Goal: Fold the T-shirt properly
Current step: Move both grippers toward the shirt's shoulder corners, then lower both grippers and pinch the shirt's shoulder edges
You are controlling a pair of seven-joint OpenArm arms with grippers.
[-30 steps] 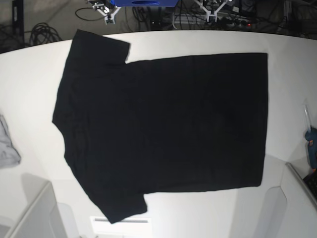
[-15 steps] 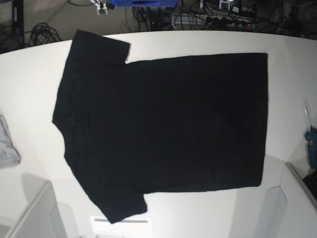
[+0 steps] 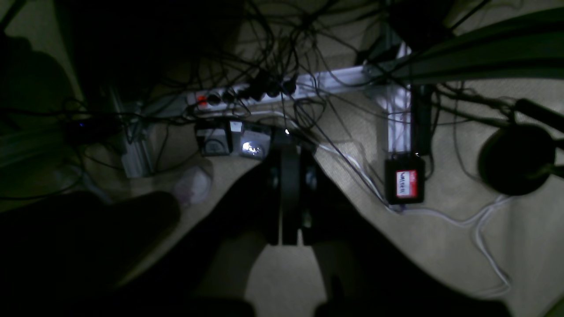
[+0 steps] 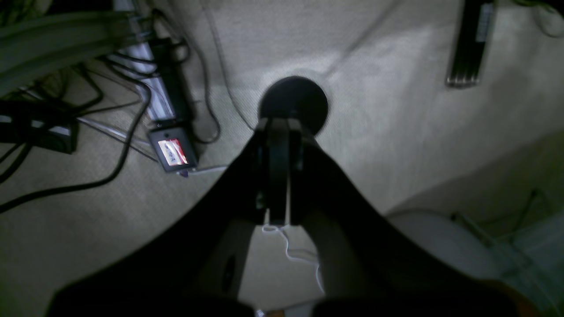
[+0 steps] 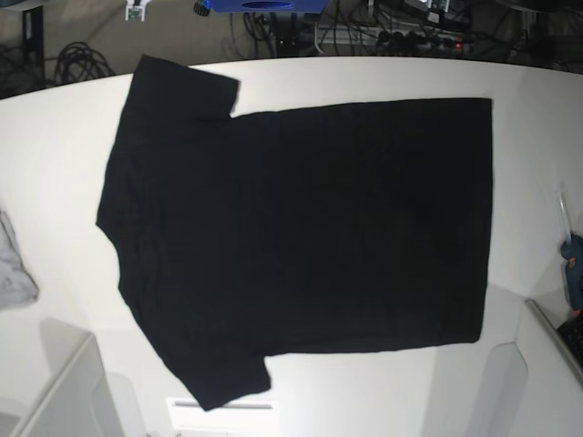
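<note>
The black T-shirt [image 5: 301,237] lies flat on the white table [image 5: 55,164], plain side up, collar at the left, hem at the right, one sleeve at the upper left and one at the lower left. No print shows. My left gripper [image 3: 288,149] is shut and empty, beyond the table's far edge over the floor and cables. My right gripper [image 4: 278,125] is also shut and empty, over the carpet and away from the shirt. In the base view only small white bits of the arms show at the top edge. The shirt does not show in either wrist view.
A small grey cloth [image 5: 14,269] lies at the table's left edge. A blue tool [image 5: 572,264] sits at the right edge. A blue box [image 5: 264,5] and tangled cables lie behind the table. A power strip [image 3: 246,94] and a round black base [image 4: 293,103] are on the floor.
The two gripper tips at the top of the base view have moved up and apart, almost out of the picture. The T-shirt has not moved.
</note>
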